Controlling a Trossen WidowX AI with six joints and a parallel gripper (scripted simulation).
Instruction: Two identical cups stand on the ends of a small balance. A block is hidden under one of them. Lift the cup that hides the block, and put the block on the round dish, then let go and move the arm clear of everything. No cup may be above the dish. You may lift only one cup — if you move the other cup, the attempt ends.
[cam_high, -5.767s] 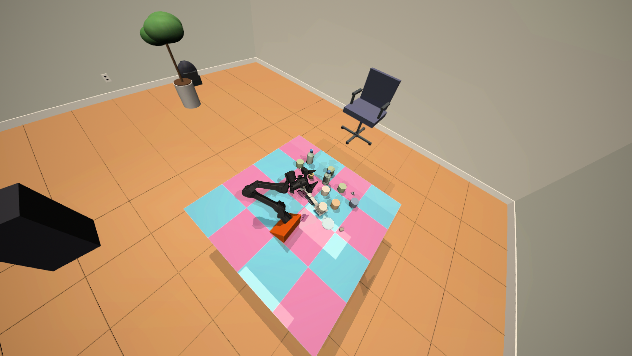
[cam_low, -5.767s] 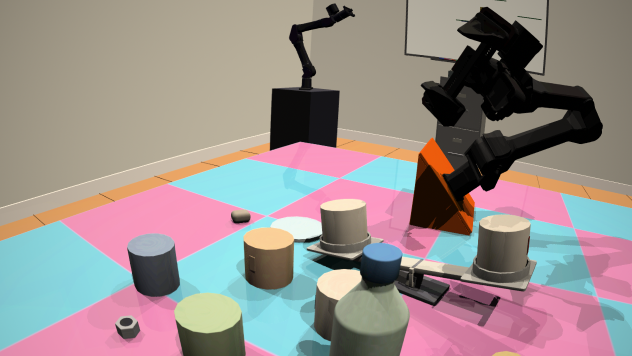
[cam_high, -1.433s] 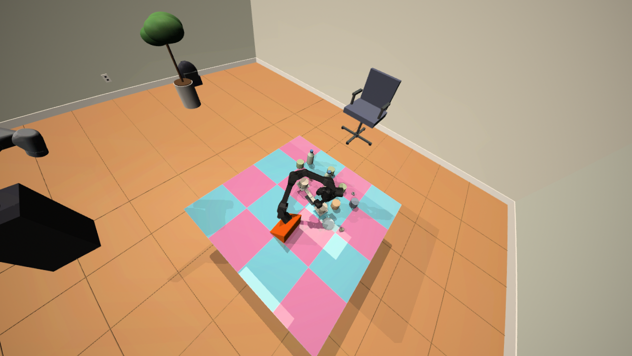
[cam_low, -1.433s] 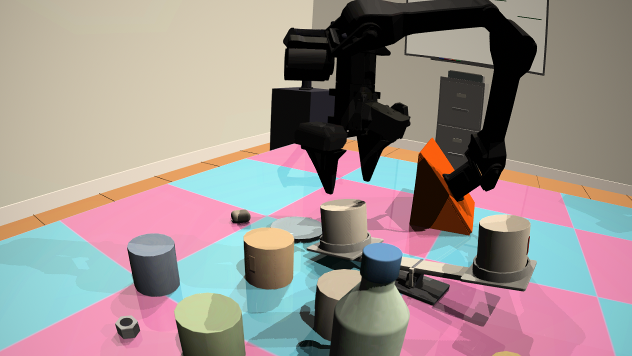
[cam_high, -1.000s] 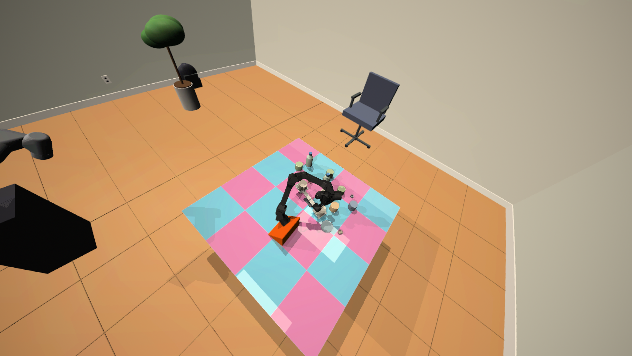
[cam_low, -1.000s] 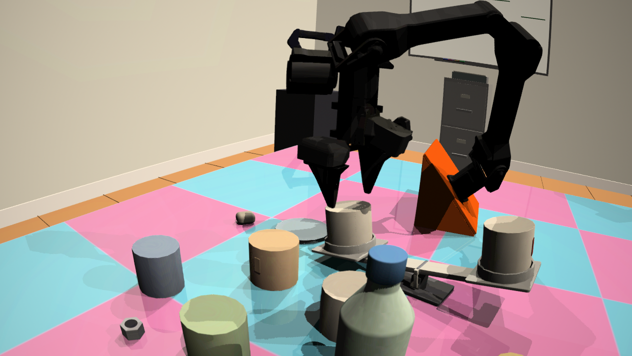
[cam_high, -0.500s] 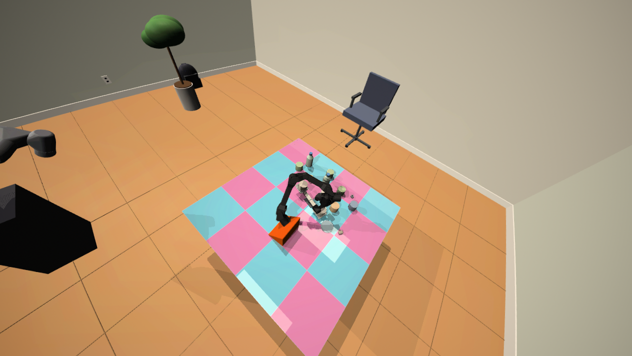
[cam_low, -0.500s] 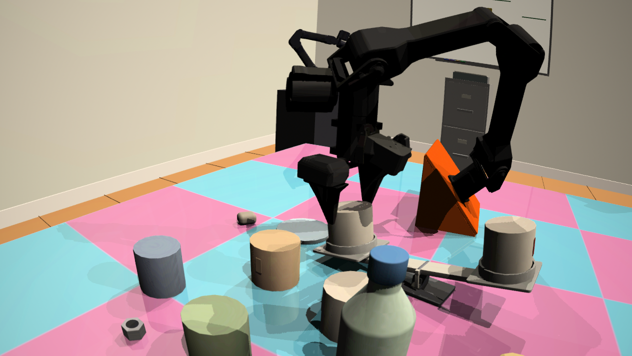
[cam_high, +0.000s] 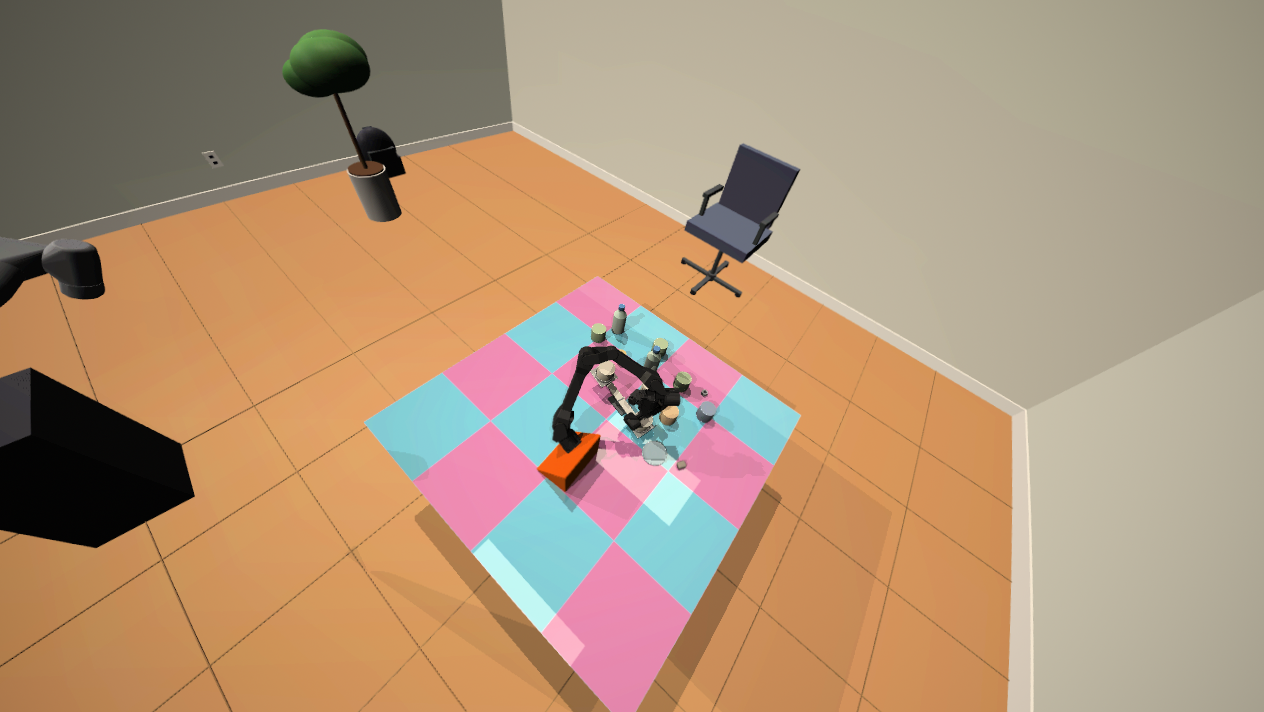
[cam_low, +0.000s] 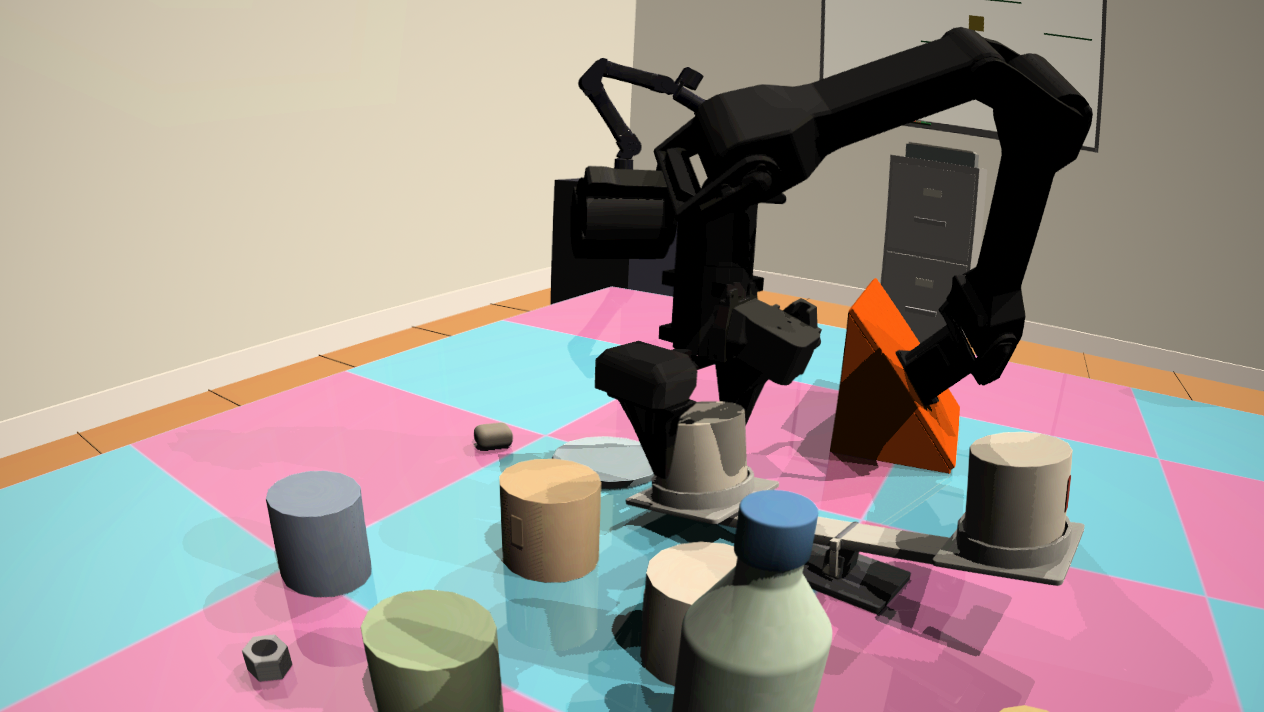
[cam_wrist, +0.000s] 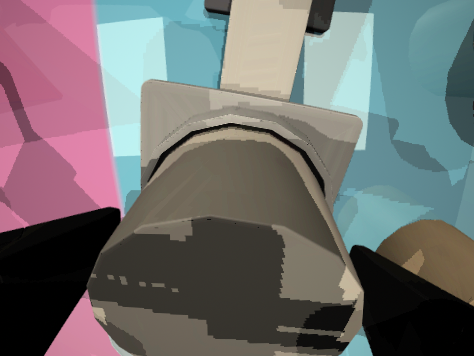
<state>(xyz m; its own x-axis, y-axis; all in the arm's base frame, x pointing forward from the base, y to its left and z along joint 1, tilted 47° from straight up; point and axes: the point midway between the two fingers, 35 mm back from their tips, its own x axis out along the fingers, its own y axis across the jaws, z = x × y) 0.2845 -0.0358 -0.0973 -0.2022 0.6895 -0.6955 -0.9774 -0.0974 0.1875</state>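
Observation:
A beige cup stands on the balance end nearest the pale round dish. My gripper is open and points down, with one finger on either side of this cup; the far finger is partly hidden behind it in the exterior view. Whether the fingers touch the cup I cannot tell. The identical cup stands upright on the other end of the balance. No block is visible. No cup is above the dish.
An orange-tan cylinder stands beside the gripped end. A blue-grey cylinder, a green cylinder, a blue-capped bottle, a beige cylinder, a nut and a small capsule are around.

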